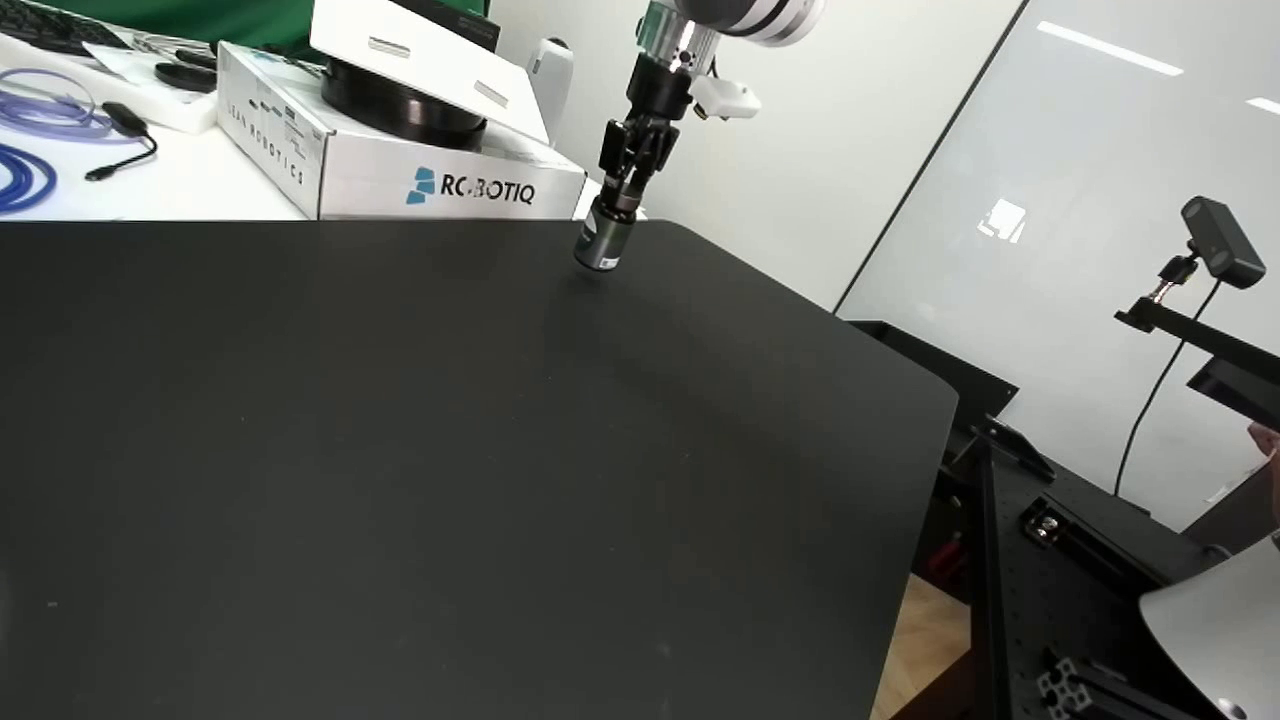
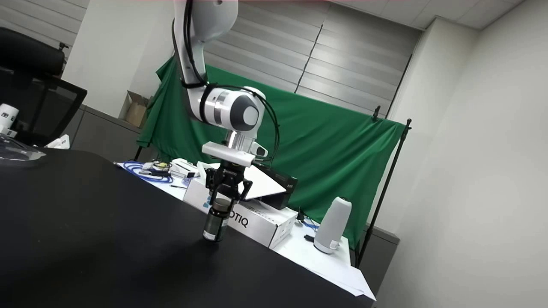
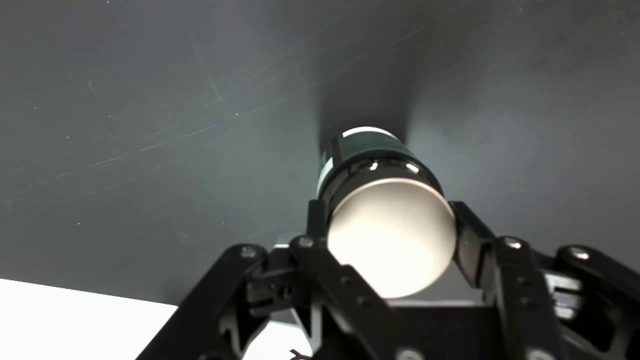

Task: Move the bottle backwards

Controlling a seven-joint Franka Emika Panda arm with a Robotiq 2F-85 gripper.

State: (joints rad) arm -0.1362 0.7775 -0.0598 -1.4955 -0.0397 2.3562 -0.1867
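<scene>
Box [image 2: 257, 230] stands near the clasped bottle [image 2: 215, 225] — green cloth [image 2: 325, 149] hangs beyond

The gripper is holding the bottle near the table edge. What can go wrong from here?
The gripper pinches the bottle only around its cap, so it might twist or slip. The bottle is close to an edge of the black table, so moving it too far out could make it fall. A white box sits beyond that edge, and the bottle or gripper may bump it.
</scene>
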